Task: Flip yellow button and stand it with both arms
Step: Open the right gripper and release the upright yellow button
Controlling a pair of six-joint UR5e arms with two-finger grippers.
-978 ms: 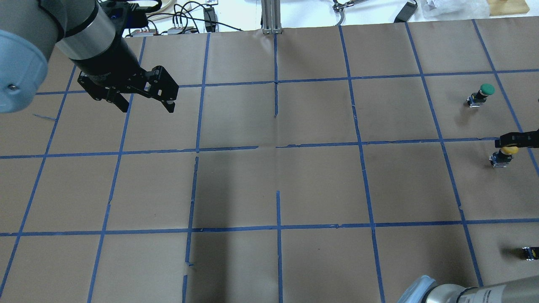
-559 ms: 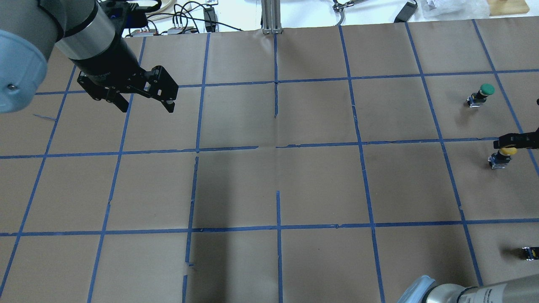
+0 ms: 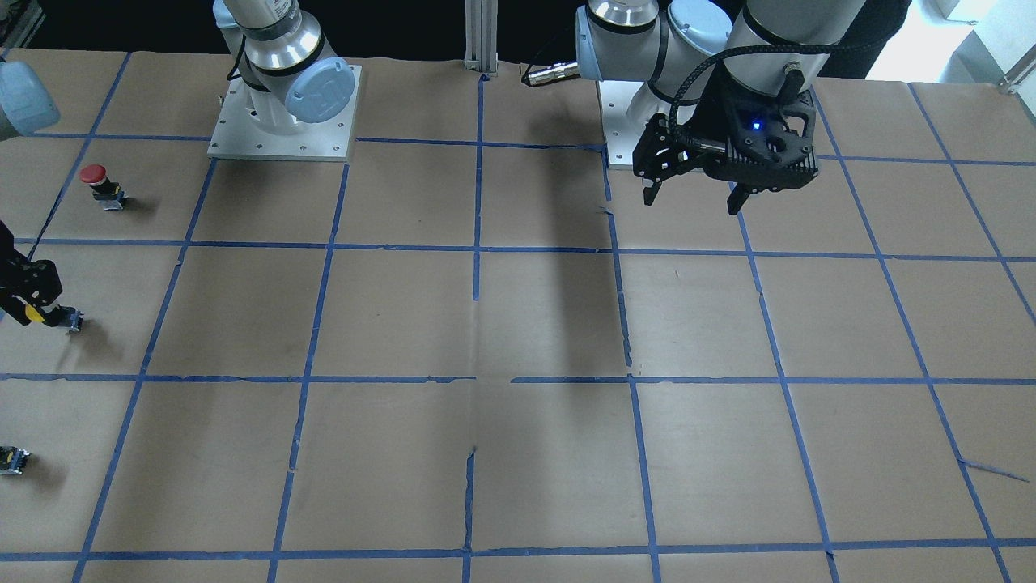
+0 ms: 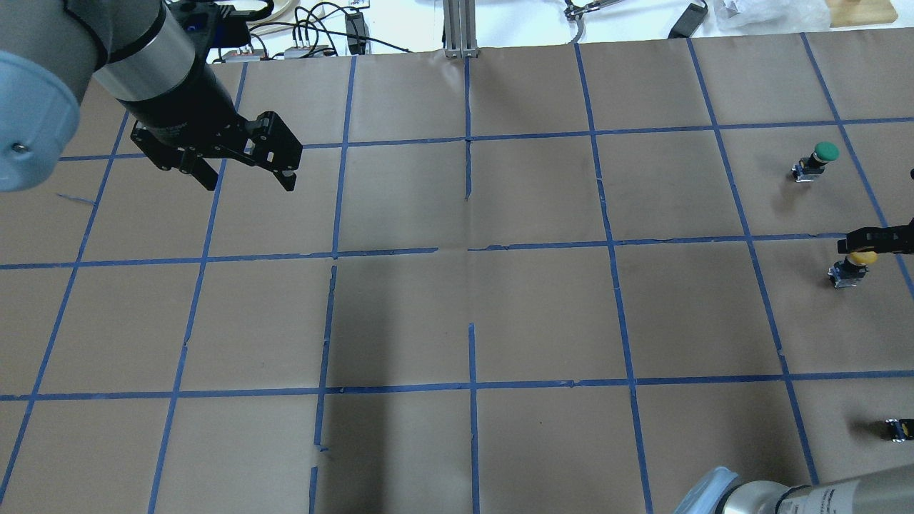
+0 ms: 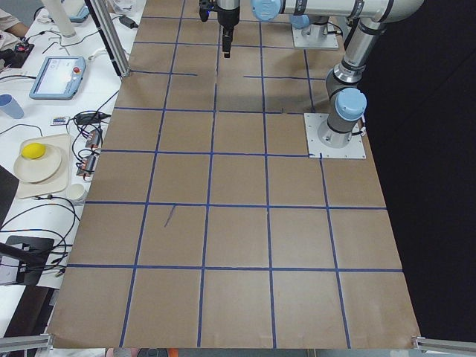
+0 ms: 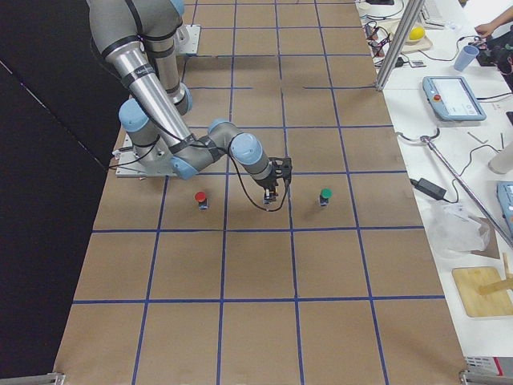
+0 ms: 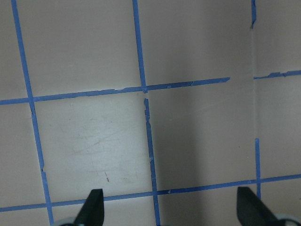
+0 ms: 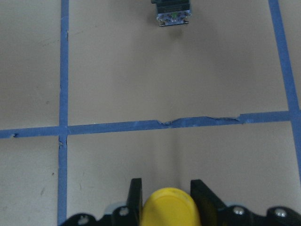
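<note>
1. Yellow marks the cap of the yellow button (image 4: pixel 862 255), which is pinched between the fingers (image 8: pixel 135 200) of the right gripper (image 8: pixel 168 190) near the counter's (image 4: pixel 543 314) right edge.
2. Its black-grey base points down and seems to touch the counter, though the view is too small to be sure.
3. The left gripper (image 4: pixel 250 183) hangs over the far left, with its fingers spread wide and empty.
4. A green button (image 4: pixel 825 151) stands farther back, and a red button stands nearer the robot.

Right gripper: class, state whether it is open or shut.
Shut on the yellow button: the right gripper's fingers press both sides of its cap.
</note>
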